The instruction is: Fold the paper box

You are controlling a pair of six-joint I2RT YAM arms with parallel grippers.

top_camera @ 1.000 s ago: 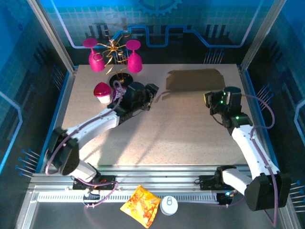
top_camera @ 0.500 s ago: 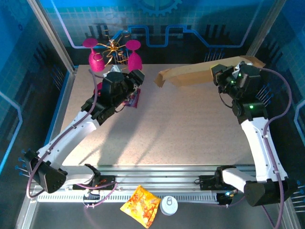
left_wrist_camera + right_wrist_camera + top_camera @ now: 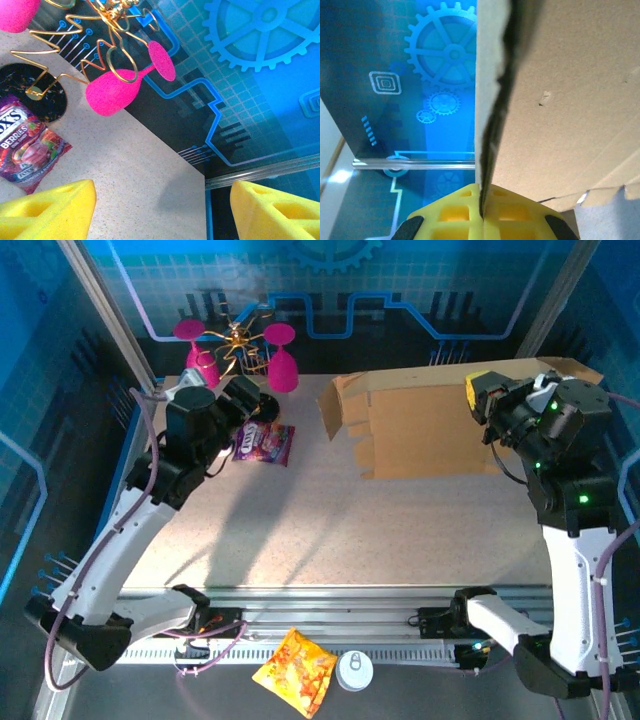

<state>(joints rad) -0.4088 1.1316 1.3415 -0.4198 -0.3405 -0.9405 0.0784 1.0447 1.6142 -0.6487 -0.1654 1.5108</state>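
1. the paper box (image 3: 430,430), unfolded, is at the far right of the table (image 3: 330,530), held up by the middle of one edge.
2. right jaws are clamped on the paper box's edge.
3. left jaws stand apart, holding nothing, near the purple snack packet (image 3: 265,443) at far left.

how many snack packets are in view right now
2. A purple packet lies on the table at the back left. An orange bag lies off the table, past its near edge. More could be hidden by the cardboard box.
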